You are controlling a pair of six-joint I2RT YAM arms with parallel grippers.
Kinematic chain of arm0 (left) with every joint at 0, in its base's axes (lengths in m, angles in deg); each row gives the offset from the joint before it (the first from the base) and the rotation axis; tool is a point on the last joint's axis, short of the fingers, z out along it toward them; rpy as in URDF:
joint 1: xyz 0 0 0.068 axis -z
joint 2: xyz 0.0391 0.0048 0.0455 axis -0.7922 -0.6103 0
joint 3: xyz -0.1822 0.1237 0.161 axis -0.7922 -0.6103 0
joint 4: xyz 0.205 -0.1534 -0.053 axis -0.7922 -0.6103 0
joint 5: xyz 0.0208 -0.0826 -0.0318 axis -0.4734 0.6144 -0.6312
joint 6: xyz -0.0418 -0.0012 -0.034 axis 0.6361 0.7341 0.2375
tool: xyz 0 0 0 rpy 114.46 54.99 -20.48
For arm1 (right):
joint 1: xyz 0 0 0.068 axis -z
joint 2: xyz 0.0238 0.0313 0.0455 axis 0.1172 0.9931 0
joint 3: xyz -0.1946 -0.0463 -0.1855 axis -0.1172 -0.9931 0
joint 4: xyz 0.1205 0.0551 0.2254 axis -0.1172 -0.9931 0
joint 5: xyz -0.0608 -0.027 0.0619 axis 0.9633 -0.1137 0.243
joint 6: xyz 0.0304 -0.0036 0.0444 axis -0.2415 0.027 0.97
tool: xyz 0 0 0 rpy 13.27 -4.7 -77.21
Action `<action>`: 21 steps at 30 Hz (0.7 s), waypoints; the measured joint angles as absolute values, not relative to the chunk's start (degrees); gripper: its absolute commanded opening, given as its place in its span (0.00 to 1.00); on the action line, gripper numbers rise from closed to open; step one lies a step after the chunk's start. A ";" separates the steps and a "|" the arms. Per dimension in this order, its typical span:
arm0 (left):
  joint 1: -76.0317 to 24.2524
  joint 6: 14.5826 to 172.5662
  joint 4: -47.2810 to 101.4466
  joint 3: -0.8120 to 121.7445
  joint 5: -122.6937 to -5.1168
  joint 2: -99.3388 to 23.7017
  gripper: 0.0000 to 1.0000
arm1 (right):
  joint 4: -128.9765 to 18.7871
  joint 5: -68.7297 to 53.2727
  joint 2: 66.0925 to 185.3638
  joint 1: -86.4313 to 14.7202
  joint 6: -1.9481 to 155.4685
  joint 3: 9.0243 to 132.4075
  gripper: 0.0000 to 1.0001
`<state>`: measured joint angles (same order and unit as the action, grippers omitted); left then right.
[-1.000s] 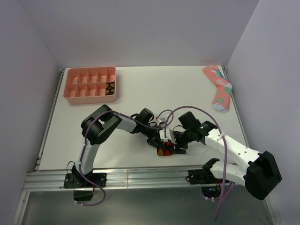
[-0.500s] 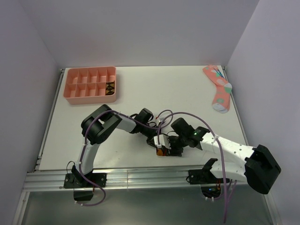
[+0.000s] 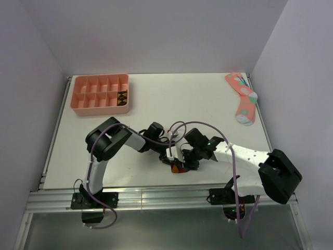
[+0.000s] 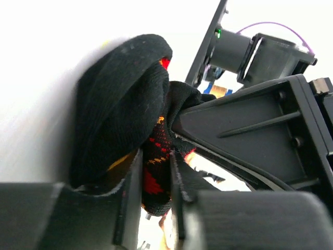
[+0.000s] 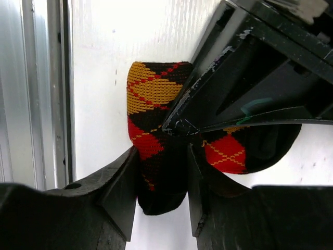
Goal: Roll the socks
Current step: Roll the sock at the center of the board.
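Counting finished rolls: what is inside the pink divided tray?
A dark bundle with tan diamonds sits in the near right corner compartment of the tray. Nothing else shows in it. Compartment walls hide the bundle's lower part.

From above, the socks (image 3: pixel 178 169) are almost wholly covered by the left gripper (image 3: pixel 172 160) and right gripper (image 3: pixel 188 162), with only a red-orange sliver showing, and the dark patterned piece (image 3: pixel 122 97) in the far-left pink tray (image 3: pixel 99 111) is too small to identify.
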<state>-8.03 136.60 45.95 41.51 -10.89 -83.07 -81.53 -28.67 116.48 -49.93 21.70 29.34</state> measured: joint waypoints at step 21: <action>-8.51 144.19 74.28 18.78 -45.71 -66.55 0.37 | -97.50 -42.19 137.64 -39.77 18.94 46.52 0.29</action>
